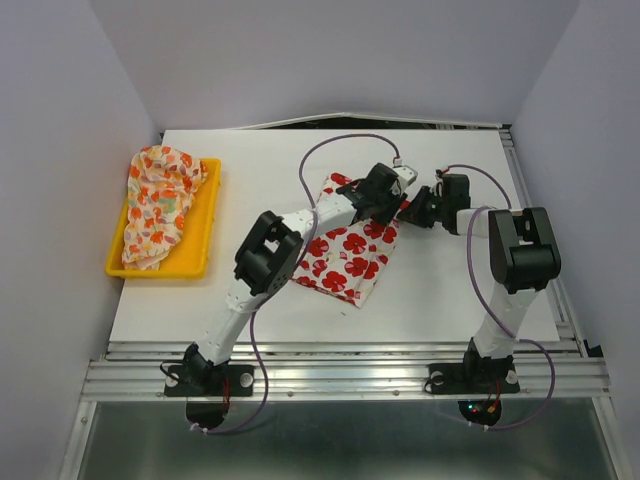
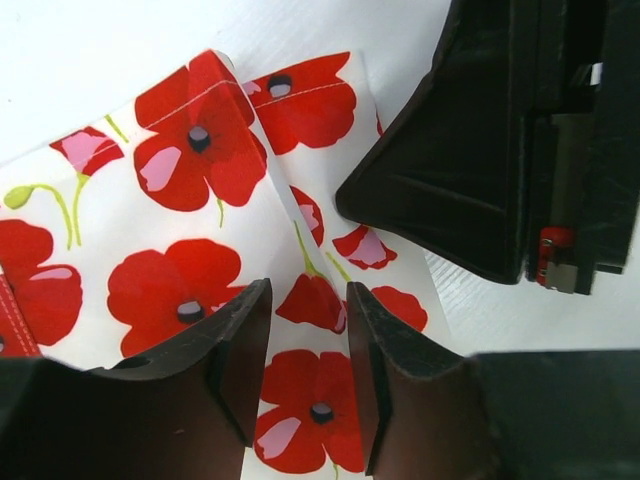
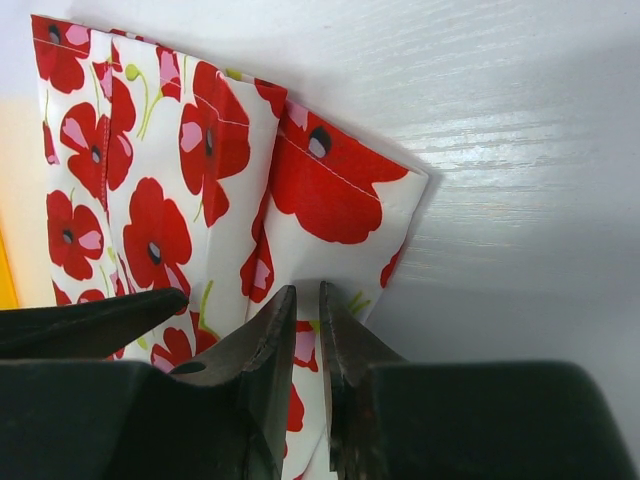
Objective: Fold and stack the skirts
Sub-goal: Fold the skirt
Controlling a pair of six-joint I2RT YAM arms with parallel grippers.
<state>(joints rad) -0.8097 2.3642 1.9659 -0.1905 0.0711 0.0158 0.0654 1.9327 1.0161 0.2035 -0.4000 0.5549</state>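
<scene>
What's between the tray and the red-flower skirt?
Top view: only bare table, with the left arm's elbow hanging over it, between tray and skirt.

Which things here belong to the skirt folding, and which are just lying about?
Job:
white cloth skirt with large red flowers
cream cloth skirt with small orange, red and green print

Lying about:
yellow plastic tray, holding the cream skirt

Two robot arms of white tubular links joined by chunky black joint housings: the left arm [image 1: 228, 318] and the right arm [image 1: 493, 325]. Each rises from a black base plate [image 1: 207, 379] at the near edge. A thin purple cable [image 1: 345, 137] loops along each arm. The left tool [image 2: 308, 340] and the right tool [image 3: 305, 330] each have two matte black, wedge-shaped fingers.
</scene>
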